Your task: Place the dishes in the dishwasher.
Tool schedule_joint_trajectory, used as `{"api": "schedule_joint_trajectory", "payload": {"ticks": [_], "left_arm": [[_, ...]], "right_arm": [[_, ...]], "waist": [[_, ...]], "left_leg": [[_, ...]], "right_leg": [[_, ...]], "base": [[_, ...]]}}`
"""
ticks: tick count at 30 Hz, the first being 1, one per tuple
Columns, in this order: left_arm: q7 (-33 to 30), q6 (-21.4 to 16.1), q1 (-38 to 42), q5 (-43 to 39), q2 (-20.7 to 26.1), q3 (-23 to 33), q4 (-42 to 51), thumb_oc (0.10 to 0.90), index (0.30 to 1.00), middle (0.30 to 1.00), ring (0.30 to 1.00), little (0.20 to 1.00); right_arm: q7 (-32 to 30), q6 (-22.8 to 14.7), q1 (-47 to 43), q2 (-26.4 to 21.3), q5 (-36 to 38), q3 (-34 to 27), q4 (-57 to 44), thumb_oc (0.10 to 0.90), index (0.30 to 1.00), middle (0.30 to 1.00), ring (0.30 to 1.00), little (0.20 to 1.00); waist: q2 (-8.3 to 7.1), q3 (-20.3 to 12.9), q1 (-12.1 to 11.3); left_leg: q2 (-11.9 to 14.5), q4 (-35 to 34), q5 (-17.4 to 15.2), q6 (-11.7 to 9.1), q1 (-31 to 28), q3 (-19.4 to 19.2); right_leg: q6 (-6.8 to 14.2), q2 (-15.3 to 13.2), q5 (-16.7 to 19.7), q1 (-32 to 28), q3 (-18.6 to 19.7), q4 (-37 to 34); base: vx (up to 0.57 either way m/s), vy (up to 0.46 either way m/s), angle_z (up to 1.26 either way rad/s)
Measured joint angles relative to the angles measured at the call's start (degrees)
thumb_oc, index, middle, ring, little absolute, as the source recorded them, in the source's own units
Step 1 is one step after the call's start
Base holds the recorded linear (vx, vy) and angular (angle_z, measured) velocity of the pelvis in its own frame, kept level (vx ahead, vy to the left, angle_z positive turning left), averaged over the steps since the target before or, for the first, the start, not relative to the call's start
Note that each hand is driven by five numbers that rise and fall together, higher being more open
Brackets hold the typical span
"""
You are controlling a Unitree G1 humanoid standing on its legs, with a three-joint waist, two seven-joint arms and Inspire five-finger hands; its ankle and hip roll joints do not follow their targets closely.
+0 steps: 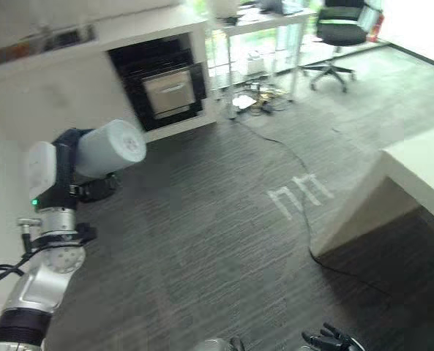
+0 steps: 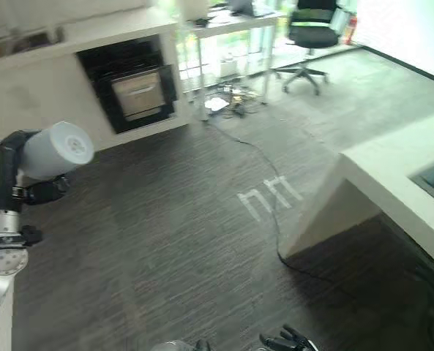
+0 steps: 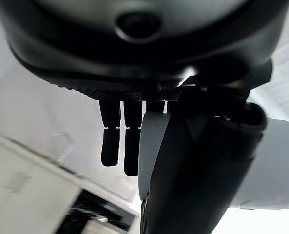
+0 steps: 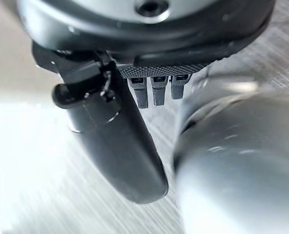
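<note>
Your left hand (image 1: 92,186) was curled around a pale cup (image 1: 110,148) — the cup lay on its side, up in the air over the dark floor (image 1: 224,241). Your right hand (image 1: 332,339) hung low near the floor, fingers hanging loose and holding nothing. Past the cup, the black dishwasher (image 1: 165,84) sat in the white cabinet (image 1: 48,95) — well apart from the cup. An office chair (image 1: 337,33) stood far off.

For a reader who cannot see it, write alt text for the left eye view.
The robot's left hand holds a pale cup on its side, raised above dark carpet. Beyond stand a white cabinet with a dark built-in appliance and an office chair; a white counter is at right.
</note>
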State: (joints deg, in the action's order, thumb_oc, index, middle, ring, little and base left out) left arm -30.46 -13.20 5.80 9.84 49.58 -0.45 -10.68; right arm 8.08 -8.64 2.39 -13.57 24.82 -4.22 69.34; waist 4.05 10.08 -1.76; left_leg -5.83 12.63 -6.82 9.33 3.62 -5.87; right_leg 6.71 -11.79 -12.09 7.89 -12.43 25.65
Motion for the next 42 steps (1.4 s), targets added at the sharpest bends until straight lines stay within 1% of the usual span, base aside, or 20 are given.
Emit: {"api": "schedule_joint_trajectory", "payload": {"ticks": [1, 2, 3, 4, 5, 6, 8, 12, 13, 14, 16, 17, 18, 19, 20, 22, 25, 27, 29, 42], "left_arm": [[0.04, -0.06, 0.3, -0.06, -2.7, -0.39, -0.02, 0.4, 0.3, 0.3, 0.3, 0.3], [0.16, -0.23, 0.4, -0.05, -3.56, -0.99, 0.08, 0.4, 0.3, 0.3, 0.3, 0.3], [0.96, -0.34, 0.09, -0.05, -3.83, -1.13, 0.28, 0.4, 0.3, 0.3, 0.3, 0.3], [2.28, -0.45, -0.17, -0.05, -4.43, -1.16, 0.27, 0.4, 0.3, 0.3, 0.3, 0.3], [2.51, -0.55, 0.0, -0.04, -4.48, -1.41, 1.35, 0.4, 0.3, 0.3, 0.3, 0.3], [2.34, -0.81, -0.41, 0.02, -5.87, -1.8, 1.64, 0.4, 0.3, 0.3, 0.3, 0.3], [2.84, -0.59, -1.87, 0.78, -8.19, -4.12, 1.35, 0.4, 0.3, 0.3, 0.3, 0.3], [3.4, -0.48, -2.73, 5.06, -8.16, -4.81, 1.1, 0.4, 0.3, 0.3, 0.3, 0.3], [3.43, -0.69, -2.41, 6.13, -7.93, -4.88, 1.19, 0.4, 0.3, 0.3, 0.3, 0.3], [3.48, -0.93, -2.3, 6.75, -7.96, -4.89, 1.22, 0.4, 0.3, 0.3, 0.3, 0.3], [4.17, -1.1, -1.64, 6.92, -7.92, -4.99, 2.18, 0.4, 0.3, 0.3, 0.3, 0.3], [4.58, -1.62, -0.86, 6.79, -7.75, -4.99, 2.79, 0.4, 0.3, 0.3, 0.3, 0.3], [5.16, -2.99, 0.9, 6.57, -7.34, -5.0, 3.17, 0.4, 0.3, 0.3, 0.3, 0.3], [5.65, -3.47, 3.2, 6.12, -7.0, -5.0, 3.6, 0.4, 0.3, 0.3, 0.3, 0.3], [6.03, -3.45, 4.36, 6.08, -6.85, -4.95, 4.08, 0.4, 0.3, 0.3, 0.3, 0.3], [6.27, -3.47, 4.16, 6.1, -6.35, -4.9, 4.47, 0.4, 0.3, 0.3, 0.3, 0.3], [8.2, -4.67, 3.59, 6.12, -5.67, -4.87, 4.44, 0.4, 0.3, 0.3, 0.3, 0.3], [8.81, -5.8, 4.35, 6.23, -5.39, -4.86, 4.53, 0.4, 0.3, 0.3, 0.3, 0.3], [9.07, -5.61, 4.26, 6.21, -5.0, -4.84, 4.46, 0.4, 0.3, 0.3, 0.3, 0.3], [14.09, -5.64, 4.75, 5.99, -3.41, -4.52, 4.6, 0.4, 0.3, 0.3, 0.3, 0.3]], "right_arm": [[-0.05, -0.4, 1.34, -0.06, 0.0, 0.8, -2.29, 0.8, 0.9, 0.9, 0.9, 0.9], [0.17, -0.89, 2.12, -0.09, 0.02, 1.46, -3.73, 0.8, 0.9, 0.9, 0.9, 0.9], [0.66, -0.87, 2.41, -0.24, 0.01, 1.99, -4.42, 0.8, 0.9, 0.9, 0.9, 0.9], [1.67, -1.08, 2.35, -0.29, 0.06, 4.53, -4.33, 0.8, 0.9, 0.9, 0.9, 0.9], [2.59, -1.47, 2.91, -0.48, 0.0, 5.14, -4.35, 0.8, 0.9, 0.9, 0.9, 0.9], [2.46, -1.56, 2.23, -1.1, 0.01, 4.53, -3.49, 0.8, 0.9, 0.9, 0.9, 0.9], [1.66, -1.53, 1.76, -2.19, 1.18, 3.77, -3.29, 0.8, 0.9, 0.9, 0.9, 0.9], [3.92, -0.3, -0.38, -1.86, 1.8, 3.55, -2.12, 0.8, 0.9, 0.9, 0.9, 0.9], [4.89, -0.09, -0.66, -1.57, 2.35, 3.6, -1.52, 0.8, 0.9, 0.9, 0.9, 0.9], [5.55, 0.22, -0.82, -1.6, 2.39, 3.75, -1.11, 0.8, 0.9, 0.9, 0.9, 0.9], [6.4, 0.3, -0.04, -1.78, 2.54, 4.08, -0.91, 0.8, 0.9, 0.9, 0.9, 0.9], [6.7, 0.29, 0.32, -1.88, 3.0, 4.07, -0.87, 0.8, 0.9, 0.9, 0.9, 0.9], [6.99, 0.29, 0.77, -2.04, 4.77, 3.94, -0.73, 0.8, 0.9, 0.9, 0.9, 0.9], [7.05, 0.25, 0.45, -2.37, 6.4, 3.59, -0.61, 0.8, 0.9, 0.9, 0.9, 0.9], [7.14, 0.18, -0.44, -2.99, 7.46, 3.13, -0.47, 0.8, 0.9, 0.9, 0.9, 0.9], [7.31, 0.14, -1.98, -4.07, 7.43, 2.36, -0.39, 0.8, 0.9, 0.9, 0.9, 0.9], [8.91, -0.93, -3.08, -7.76, 7.45, 1.53, -0.69, 0.8, 0.9, 0.9, 0.9, 0.9], [9.05, 0.17, -2.34, -6.7, 7.24, 1.27, 1.22, 0.8, 0.9, 0.9, 0.9, 0.9], [9.15, 0.42, 1.68, -3.75, 7.1, 1.59, 2.47, 0.8, 0.9, 0.9, 0.9, 0.9], [7.37, 0.29, 2.5, -2.07, 6.87, 1.67, -1.91, 0.8, 0.9, 0.9, 0.9, 0.9]], "waist": [[0.67, 0.46, 0.36], [0.64, 0.46, 0.89], [0.17, 0.45, 0.76], [-3.65, 0.38, 0.46], [-5.3, 0.41, 1.5], [-4.83, 0.84, 1.17], [-3.51, 0.97, 0.56], [-2.99, 0.83, 0.27], [-3.4, 0.78, 0.4], [-3.22, 0.77, 0.17], [-3.82, 0.86, 0.36], [-4.2, 1.04, 0.68], [-4.34, 1.15, 1.17], [-4.38, 1.21, 1.56], [-4.34, 1.55, 1.34], [-4.02, 1.77, 1.2], [0.97, 1.64, 3.59], [-0.96, 1.43, 4.16], [-2.03, 0.93, 4.72], [-4.07, -2.12, 8.29]], "left_leg": [[-1.31, -2.65, 2.09, -1.03, -1.51, 5.17], [-1.95, -3.38, 2.29, -1.96, -1.8, 7.93], [-2.29, -3.94, 0.81, -5.33, -1.7, 8.78], [-2.24, 1.6, -3.42, -7.81, 0.56, 3.88], [-1.11, 4.54, -2.96, -5.06, 2.24, 4.45], [-1.35, 4.5, -3.59, -3.58, 2.12, 5.75], [-1.69, 2.08, -1.6, -4.07, 0.79, 8.94], [-1.59, 0.53, -1.06, -4.36, -0.6, 11.77], [-1.85, 0.5, -0.71, -5.01, -0.8, 11.05], [-1.78, 0.29, -0.31, -5.83, -1.17, 10.56], [-2.19, 0.33, 2.82, -11.17, -0.76, 6.16], [-1.03, 1.36, 1.57, -11.27, -0.04, 1.51], [3.54, 2.2, 1.39, -11.63, 0.93, -4.54], [8.19, 3.15, 1.53, -12.81, 2.84, -6.89], [10.38, 3.03, 1.55, -13.13, 4.08, -5.11], [10.55, 1.43, 1.53, -13.15, 4.2, -0.64], [12.83, -1.56, 3.27, -13.35, 2.52, -1.11], [9.68, -3.26, 4.64, -12.47, 2.3, -2.47], [8.33, -3.26, 5.05, -11.36, 2.03, -3.11], [9.81, -2.15, 2.82, -10.31, -0.78, -10.57]], "right_leg": [[-1.83, 7.68, -1.47, 2.96, 7.25, 2.13], [-3.1, 11.12, -1.81, 3.93, 9.7, 2.36], [-4.7, 13.15, -1.3, 4.56, 9.59, 1.98], [-6.41, 12.1, 1.08, 3.75, 11.08, -2.49], [-6.01, 9.95, 2.42, 4.39, 11.36, -2.31], [-5.9, 9.6, 0.57, 4.91, 10.31, 1.26], [-4.49, 10.23, -0.47, 5.56, 11.28, 2.08], [-6.11, 10.6, 0.29, 5.17, 8.55, -2.35], [-6.15, 9.71, 3.94, 3.4, 7.21, -5.52], [-7.72, 9.23, 4.33, 2.34, 5.82, -5.95], [-8.4, 6.69, 4.43, 0.04, 3.24, -7.53], [-8.77, 5.78, 4.61, -1.2, 1.46, -8.84], [-9.72, 5.06, 4.36, -2.33, -1.06, -9.57], [-9.8, 4.9, 3.79, -2.44, -2.18, -9.57], [-9.59, 4.68, 3.61, -2.46, -2.13, -9.55], [-8.97, 4.32, 3.76, -2.39, -1.08, -9.39], [-6.58, 5.35, 1.35, -0.51, -0.51, -5.01], [-3.91, 2.01, -0.2, 2.67, 2.17, -0.56], [-2.92, 1.37, 0.52, 2.65, 2.96, -1.28], [-0.8, 3.66, 6.56, 0.8, 8.4, -9.66]], "base": [[0.12, 0.011, 2.36], [0.11, -0.088, 2.02], [0.1, -0.105, 1.64], [0.07, -0.117, 1.64], [0.1, -0.143, 1.62], [0.1, -0.163, 1.19], [0.05, -0.207, 0.93], [0.06, -0.199, 0.52], [0.07, -0.146, 0.65], [0.03, -0.101, 0.64], [-0.05, -0.046, 0.85], [-0.05, 0.033, 1.28], [-0.02, 0.078, 1.38], [0.03, 0.114, 1.2], [0.03, 0.128, 0.64], [0.02, 0.09, -0.12], [0.04, 0.083, -0.29], [0.05, 0.088, -0.25], [0.05, 0.069, -0.08], [0.01, 0.009, -0.32]]}}
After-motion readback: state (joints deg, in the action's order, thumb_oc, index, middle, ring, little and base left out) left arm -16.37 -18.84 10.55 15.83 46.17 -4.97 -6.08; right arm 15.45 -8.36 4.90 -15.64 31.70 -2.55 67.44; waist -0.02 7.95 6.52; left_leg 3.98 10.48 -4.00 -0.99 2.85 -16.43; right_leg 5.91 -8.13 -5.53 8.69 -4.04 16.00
